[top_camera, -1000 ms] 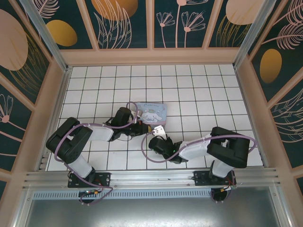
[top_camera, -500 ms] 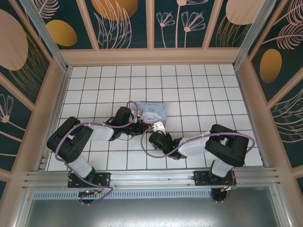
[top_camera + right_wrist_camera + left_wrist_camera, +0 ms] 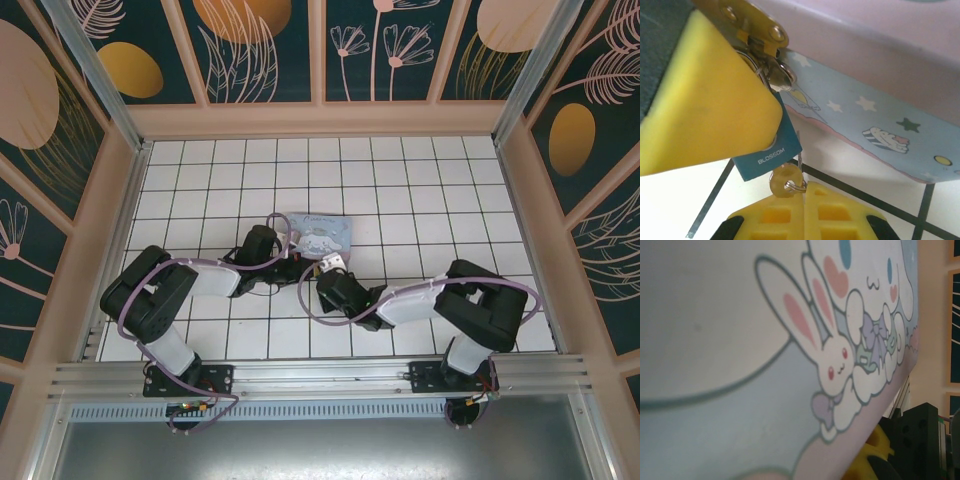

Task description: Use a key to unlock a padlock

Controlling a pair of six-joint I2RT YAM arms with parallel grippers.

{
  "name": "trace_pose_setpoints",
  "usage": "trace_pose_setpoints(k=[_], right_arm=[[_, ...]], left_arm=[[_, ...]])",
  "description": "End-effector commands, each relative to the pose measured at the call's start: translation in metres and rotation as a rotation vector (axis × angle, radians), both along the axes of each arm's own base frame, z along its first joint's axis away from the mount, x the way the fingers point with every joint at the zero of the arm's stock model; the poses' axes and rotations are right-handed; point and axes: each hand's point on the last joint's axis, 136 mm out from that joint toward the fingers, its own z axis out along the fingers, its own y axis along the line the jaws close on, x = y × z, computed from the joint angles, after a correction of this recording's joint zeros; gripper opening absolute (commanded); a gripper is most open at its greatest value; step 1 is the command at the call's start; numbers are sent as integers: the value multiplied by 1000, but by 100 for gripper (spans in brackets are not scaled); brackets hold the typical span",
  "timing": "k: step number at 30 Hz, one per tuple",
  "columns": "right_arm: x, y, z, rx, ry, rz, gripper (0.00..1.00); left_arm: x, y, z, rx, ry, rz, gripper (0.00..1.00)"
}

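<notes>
while l gripper (image 3: 304,268) clamps padlock (image 3: 768,156), r gripper (image 3: 805,189) sits closed touching key (image 3: 782,181).

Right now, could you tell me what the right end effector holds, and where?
The right end effector, shut, seems to pinch the key by its head's lower edge, under the padlock.

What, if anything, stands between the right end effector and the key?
Nothing visible. The shut right end effector has its tips right at the head of the key, just below the padlock.
</notes>
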Motion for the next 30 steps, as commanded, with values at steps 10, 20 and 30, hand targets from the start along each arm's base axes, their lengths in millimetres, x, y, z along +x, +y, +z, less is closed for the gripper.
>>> trace_pose_setpoints(k=[10, 20, 30], right_arm=[[-1, 30, 71, 564, 140, 145, 0], [-2, 14, 67, 568, 131, 87, 6], [-16, -17, 62, 571, 146, 9, 41]], left_arm=[[-18, -1, -12, 9, 77, -51, 0], [-16, -1, -11, 9, 76, -48, 0], [-15, -2, -11, 10, 71, -44, 0]])
